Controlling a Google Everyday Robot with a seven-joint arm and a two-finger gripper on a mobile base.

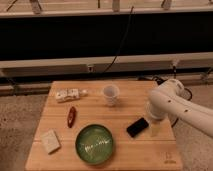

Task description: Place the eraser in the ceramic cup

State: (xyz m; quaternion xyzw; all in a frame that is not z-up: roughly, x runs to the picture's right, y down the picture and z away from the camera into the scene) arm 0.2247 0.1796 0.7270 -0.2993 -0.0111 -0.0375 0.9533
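The gripper (156, 131) hangs low near the right edge of the worktop (125, 161) as we look at it, under the big white arm (172, 102). It is open wide and has nothing in it. It looks pale and faint here, so I may be a bit off about where its tips are. The eraser (137, 127) lies flat on the wood just beside the gripper, toward the middle, and it sits slanted. The gripper seems to be next to it, not over it, so if it comes straight down it could bump the eraser and push it away. The eraser is thin and flat, so the gripper might slide over the top and close on nothing. It may also need to turn to match the slant. The green bowl (95, 144) is near the eraser, and a push could send the eraser against it. The ceramic cup (111, 95) stands upright farther back, well apart from the eraser. It is small and looks light, so a knock from the gripper could tip it over. The eraser looks about as long as the cup is wide, so it could catch on the rim and fall outside.
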